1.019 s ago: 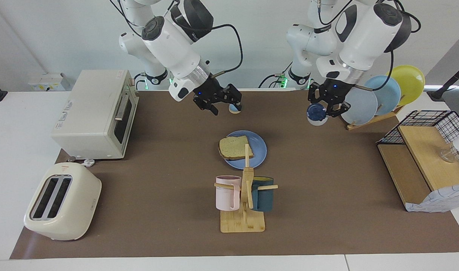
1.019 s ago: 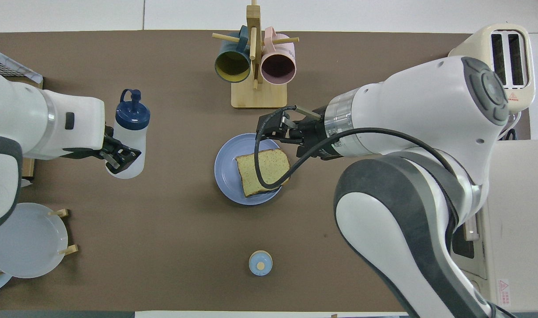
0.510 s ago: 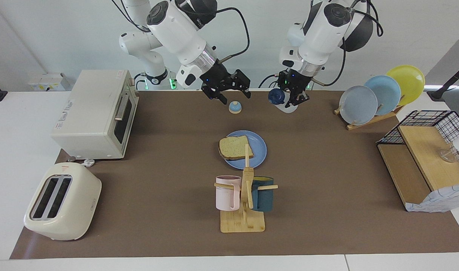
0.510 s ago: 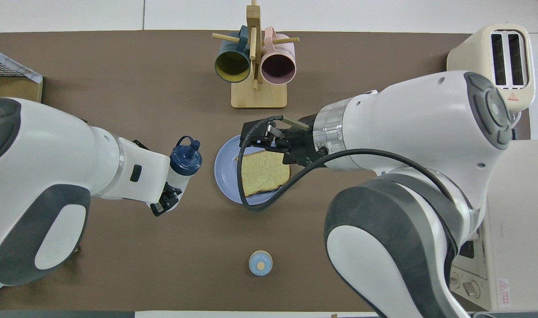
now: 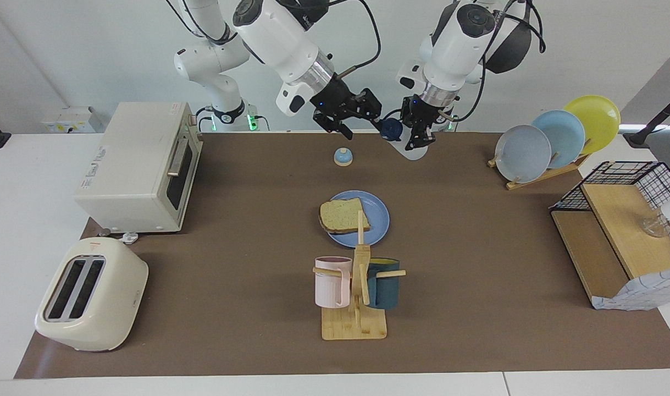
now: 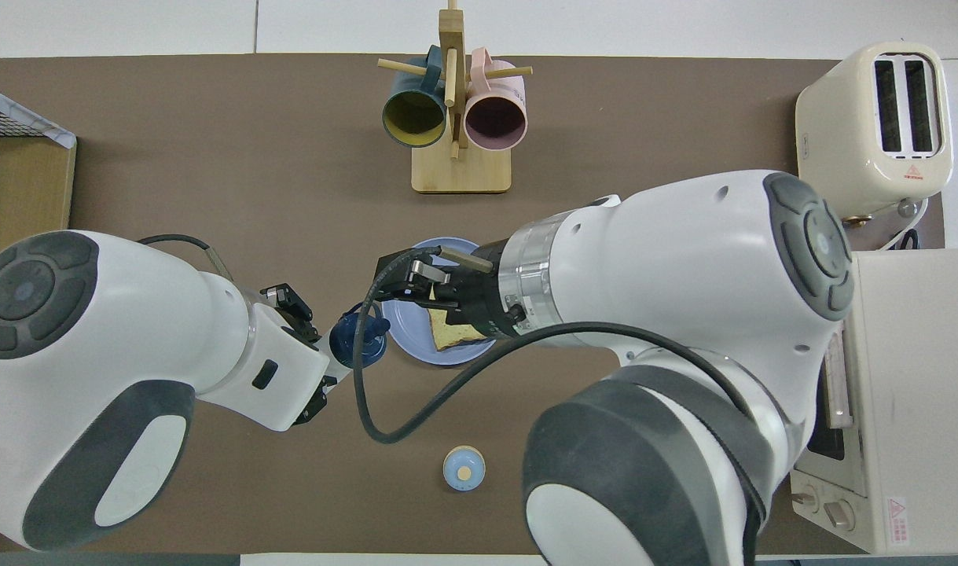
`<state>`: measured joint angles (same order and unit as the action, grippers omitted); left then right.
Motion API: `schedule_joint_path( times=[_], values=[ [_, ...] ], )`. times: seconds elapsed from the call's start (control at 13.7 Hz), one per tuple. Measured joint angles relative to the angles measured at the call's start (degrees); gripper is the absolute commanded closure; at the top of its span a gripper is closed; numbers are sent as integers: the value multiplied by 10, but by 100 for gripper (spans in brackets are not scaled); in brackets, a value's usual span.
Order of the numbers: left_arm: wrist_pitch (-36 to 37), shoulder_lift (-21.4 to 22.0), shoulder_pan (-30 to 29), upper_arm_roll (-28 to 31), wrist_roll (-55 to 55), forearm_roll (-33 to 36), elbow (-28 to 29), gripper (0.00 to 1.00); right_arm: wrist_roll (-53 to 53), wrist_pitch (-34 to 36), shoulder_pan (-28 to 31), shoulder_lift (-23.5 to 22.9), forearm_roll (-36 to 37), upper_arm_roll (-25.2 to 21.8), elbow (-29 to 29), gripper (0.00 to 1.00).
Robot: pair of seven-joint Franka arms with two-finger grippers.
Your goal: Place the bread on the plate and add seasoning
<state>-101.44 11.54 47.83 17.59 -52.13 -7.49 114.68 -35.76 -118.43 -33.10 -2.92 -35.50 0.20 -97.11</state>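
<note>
The bread (image 5: 343,215) (image 6: 453,336) lies flat on the round blue plate (image 5: 377,223) (image 6: 406,332) in the middle of the mat. My left gripper (image 5: 420,131) (image 6: 319,355) is shut on the seasoning (image 5: 405,142), a white bottle held high and tilted over the mat beside the plate. Its navy cap (image 6: 358,339) points toward my right gripper (image 5: 360,122) (image 6: 400,284). That gripper hangs open close beside the cap, above the plate, with nothing between its fingers. In the overhead view the right arm hides much of the bread and plate.
A small blue-domed bell (image 5: 343,157) (image 6: 464,468) sits nearer the robots than the plate. The mug rack (image 5: 355,286) (image 6: 453,110) stands farther out. Toaster (image 5: 90,294) and oven (image 5: 137,165) are at the right arm's end, upright plates (image 5: 554,140) and a wire basket (image 5: 620,231) at the left arm's.
Both arms have come together. The left carried the bottle in from the plate rack's end and tilted its cap toward the right gripper, which moved up beside it.
</note>
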Motion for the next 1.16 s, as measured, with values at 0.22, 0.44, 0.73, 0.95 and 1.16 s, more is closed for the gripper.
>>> schedule_joint_path(
  times=[0.22, 0.44, 0.73, 0.95, 1.16],
  values=[
    [0, 3, 0, 0, -9, 0, 6, 100, -1, 0, -11, 4, 0, 1, 1, 27],
    [-1, 5, 0, 0, -9, 0, 7, 100, -1, 0, -11, 11, 0, 0, 1, 38],
    [-2, 6, 0, 0, -9, 0, 8, 100, -1, 0, -24, 11, 0, 1, -1, 49],
    [-6, 6, 0, 0, -9, 0, 9, 100, -1, 0, -29, 12, 0, 1, -4, 57],
    [-9, 6, 0, 0, -9, 0, 10, 100, -1, 0, -28, 12, 0, 1, -4, 59]
  ],
)
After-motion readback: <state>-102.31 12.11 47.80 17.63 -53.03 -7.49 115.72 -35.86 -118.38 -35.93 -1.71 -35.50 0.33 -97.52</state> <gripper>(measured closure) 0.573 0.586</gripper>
